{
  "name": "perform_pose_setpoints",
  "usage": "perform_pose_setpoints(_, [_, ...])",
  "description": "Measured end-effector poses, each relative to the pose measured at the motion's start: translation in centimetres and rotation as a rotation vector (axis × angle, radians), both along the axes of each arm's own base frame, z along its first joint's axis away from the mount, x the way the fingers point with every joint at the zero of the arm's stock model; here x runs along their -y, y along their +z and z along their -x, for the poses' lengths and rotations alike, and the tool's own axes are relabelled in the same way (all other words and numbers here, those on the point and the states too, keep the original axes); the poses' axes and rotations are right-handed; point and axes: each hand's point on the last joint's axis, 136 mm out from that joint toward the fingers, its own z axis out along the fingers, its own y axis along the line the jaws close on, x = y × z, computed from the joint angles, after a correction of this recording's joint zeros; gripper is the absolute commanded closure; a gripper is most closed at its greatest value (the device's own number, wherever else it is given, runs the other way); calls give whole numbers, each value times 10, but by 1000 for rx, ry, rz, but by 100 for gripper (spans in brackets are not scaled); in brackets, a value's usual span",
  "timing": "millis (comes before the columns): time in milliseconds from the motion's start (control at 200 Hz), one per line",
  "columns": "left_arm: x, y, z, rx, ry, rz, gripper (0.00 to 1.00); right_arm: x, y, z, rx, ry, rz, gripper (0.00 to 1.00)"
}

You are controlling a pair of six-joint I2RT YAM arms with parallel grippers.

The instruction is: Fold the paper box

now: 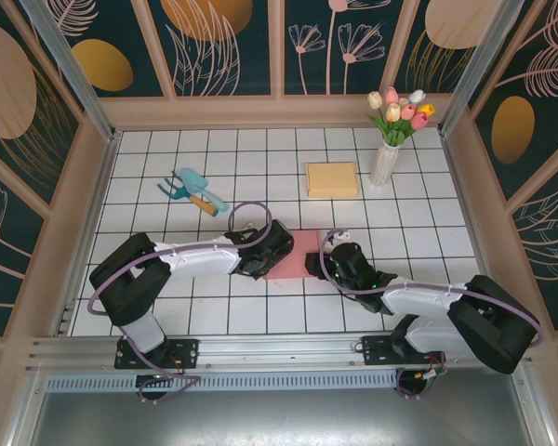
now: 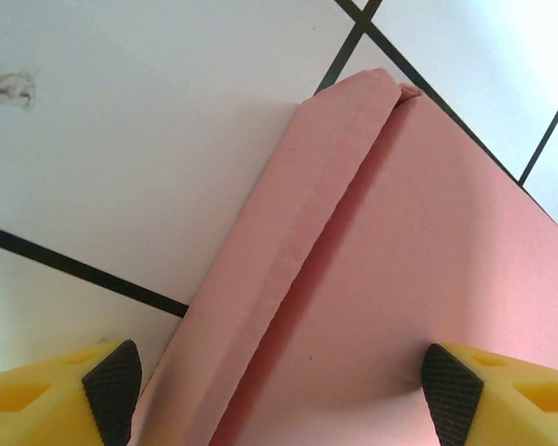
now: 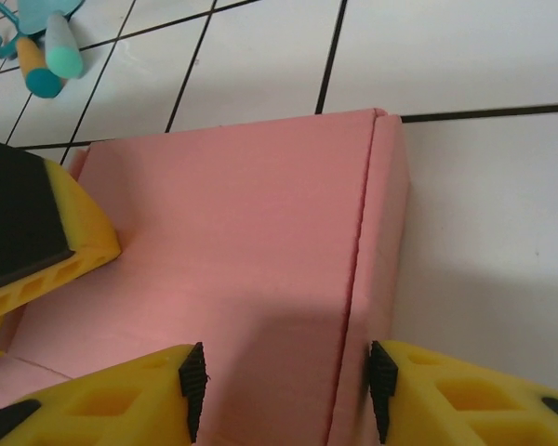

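The pink paper box (image 1: 294,249) lies flat on the white tiled table between both arms. My left gripper (image 1: 261,261) is at its left end. In the left wrist view the left gripper (image 2: 279,390) is open and straddles the raised side flap of the box (image 2: 400,260); its right pad presses on the panel. My right gripper (image 1: 318,264) is at the box's right end. In the right wrist view the right gripper (image 3: 286,390) is open over the right flap's fold on the box (image 3: 232,232), with the right pad against the flap's outer side.
A yellow flat block (image 1: 332,178) lies behind the box. A white vase of tulips (image 1: 387,160) stands at the back right. Teal garden tools (image 1: 193,190) lie at the back left, and the tools (image 3: 46,46) appear in the right wrist view too. Wooden walls enclose the table.
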Motion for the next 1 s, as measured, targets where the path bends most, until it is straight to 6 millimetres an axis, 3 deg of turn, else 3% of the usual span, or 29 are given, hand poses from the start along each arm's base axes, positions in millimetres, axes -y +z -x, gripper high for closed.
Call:
perform_pose_setpoints(165, [-5,0,-6,10,-2,-15,17,-4,0,3,0,-25,-27,52])
perform_pose_setpoints(415, [-21,5,0,-15,24,-51,2,-10,-6,12,-3,-37,-21,52])
perform_pose_setpoints(746, [-38,41,-5,34,59,-17,1,-15,-9,9,-1,-42,-18,52])
perform_pose_setpoints(871, [-36,31,-4,-28,45,-7,1,-19,-9,8,-1,-39,-15,52])
perform_pose_setpoints(1001, [-21,17,-7,-101,12,-26,2,-21,-9,8,0,-36,-16,52])
